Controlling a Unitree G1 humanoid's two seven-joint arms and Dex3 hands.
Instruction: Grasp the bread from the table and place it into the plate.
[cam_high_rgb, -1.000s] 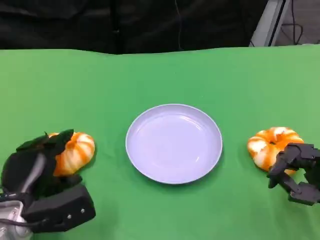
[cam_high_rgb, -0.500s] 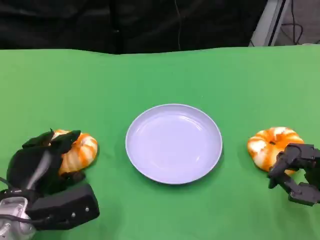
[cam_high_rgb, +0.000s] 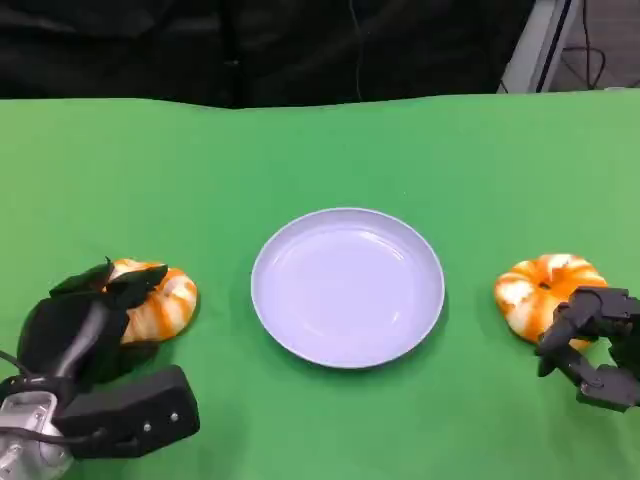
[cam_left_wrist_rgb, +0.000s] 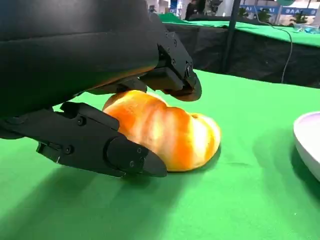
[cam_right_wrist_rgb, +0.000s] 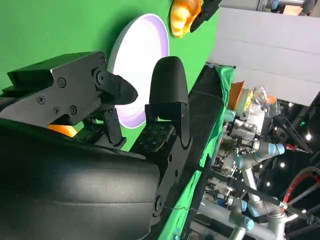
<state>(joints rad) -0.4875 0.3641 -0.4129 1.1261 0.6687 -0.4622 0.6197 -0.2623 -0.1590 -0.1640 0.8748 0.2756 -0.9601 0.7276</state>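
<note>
Two orange-and-white striped breads lie on the green table. The left bread (cam_high_rgb: 160, 301) (cam_left_wrist_rgb: 167, 131) rests on the cloth with my left hand (cam_high_rgb: 82, 328) open around it: upper fingers (cam_left_wrist_rgb: 172, 75) are over its top and the thumb (cam_left_wrist_rgb: 105, 147) is by its lower side. At the centre stands the pale lilac plate (cam_high_rgb: 272, 262) (cam_right_wrist_rgb: 134, 65), with nothing in it. The right bread (cam_high_rgb: 540, 285) sits right of the plate. My right hand (cam_high_rgb: 592, 345) is just in front of that bread, fingers (cam_right_wrist_rgb: 167, 97) apart and holding nothing.
The green cloth (cam_high_rgb: 330, 150) runs back to a dark curtain along the table's far edge. In the right wrist view, the left bread (cam_right_wrist_rgb: 184, 12) shows beyond the plate, and lab equipment (cam_right_wrist_rgb: 250, 135) stands off the table.
My left hand has stayed open around the left bread, and bread and hand have shifted a little toward the plate. The right hand has stayed put.
</note>
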